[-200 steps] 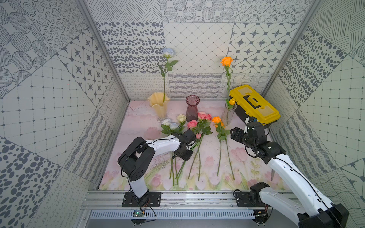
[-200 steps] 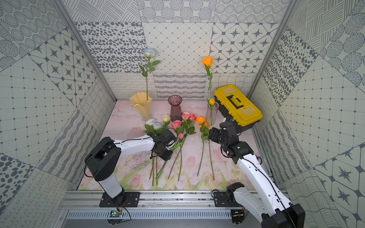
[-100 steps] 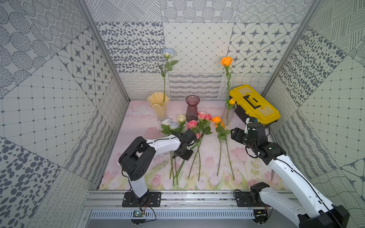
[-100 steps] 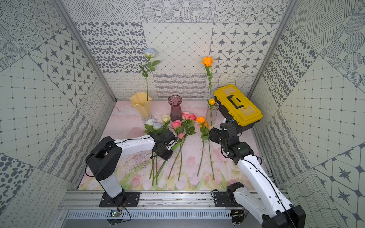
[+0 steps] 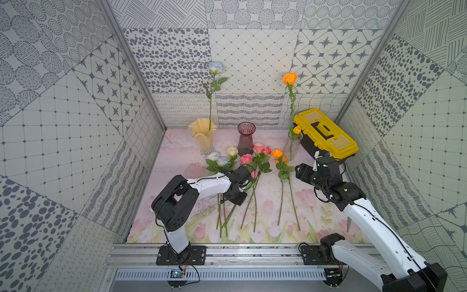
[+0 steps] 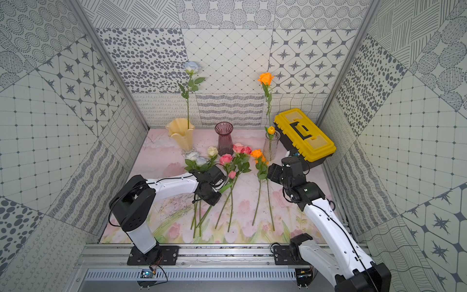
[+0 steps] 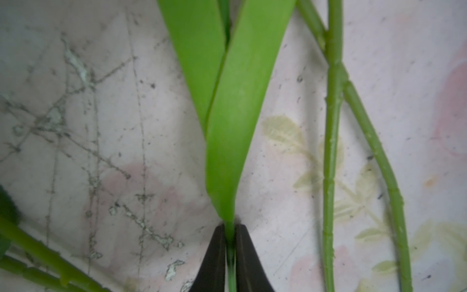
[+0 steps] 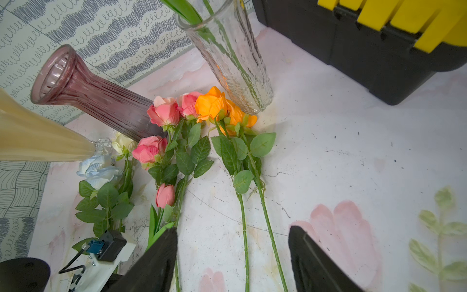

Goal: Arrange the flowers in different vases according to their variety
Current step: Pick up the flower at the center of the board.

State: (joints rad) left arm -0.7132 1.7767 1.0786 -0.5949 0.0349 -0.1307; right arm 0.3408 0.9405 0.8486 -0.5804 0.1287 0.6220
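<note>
Inside the left gripper (image 7: pixel 230 228) — flower stem (image 7: pixel 230 263).

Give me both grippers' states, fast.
Left gripper: shut on a leafy green stem.
Right gripper: open, holding nothing.

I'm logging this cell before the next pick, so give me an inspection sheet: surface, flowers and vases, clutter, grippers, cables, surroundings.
Surface: floral mat, scuffed and speckled.
Job's things: cream vase holds one pale-blue rose; purple vase empty; clear vase holds an orange rose and a yellow bud; loose flowers, white, pink and orange, lie on the mat.
Clutter: yellow toolbox beside the clear vase.
Grippers: left gripper shut on a long-leaved green stem; right gripper open near the orange stems.
Cables: thin black wire at the left wrist; nothing snagged seen.
Surroundings: patterned wall panels; metal rail in front.
</note>
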